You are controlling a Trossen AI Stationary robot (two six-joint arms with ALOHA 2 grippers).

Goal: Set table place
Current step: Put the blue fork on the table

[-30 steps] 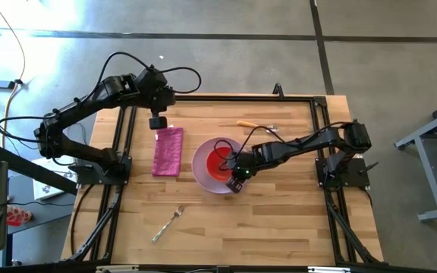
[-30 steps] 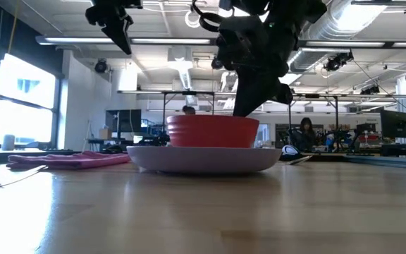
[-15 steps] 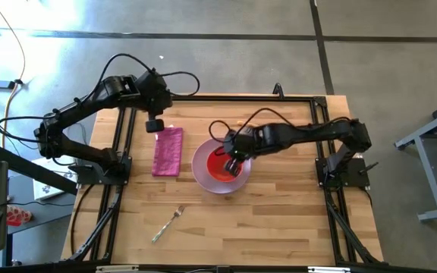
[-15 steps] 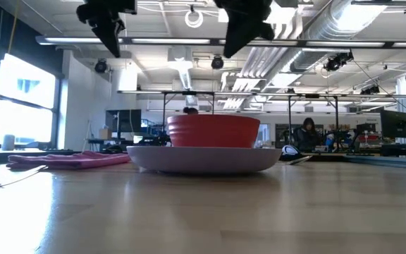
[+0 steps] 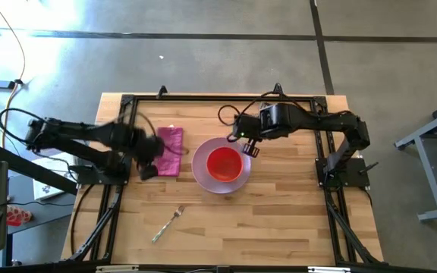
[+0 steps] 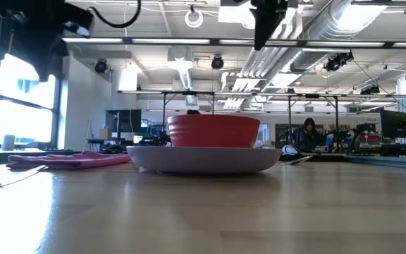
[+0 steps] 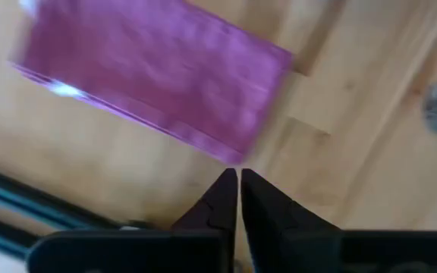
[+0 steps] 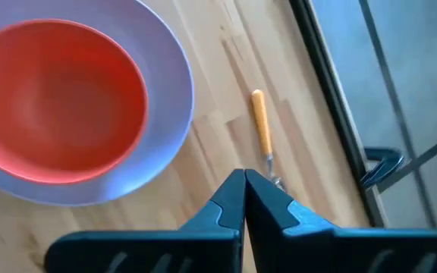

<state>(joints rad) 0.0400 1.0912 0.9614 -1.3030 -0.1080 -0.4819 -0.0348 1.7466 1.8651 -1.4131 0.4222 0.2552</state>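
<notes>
Red bowl [image 5: 224, 164] sits in the lavender plate [image 5: 200, 174] mid-surface; napkin [image 5: 171, 150] just left. Right hand [image 8: 243, 199], fingers pressed together, hangs above the yellow-handled spoon [image 8: 260, 125] near the far rail: it should spread, then descend clear of the plate rim. Left hand [image 7: 238, 199], also closed, is beside the napkin; the fork [image 5: 168, 224] lies in open wood.
</notes>
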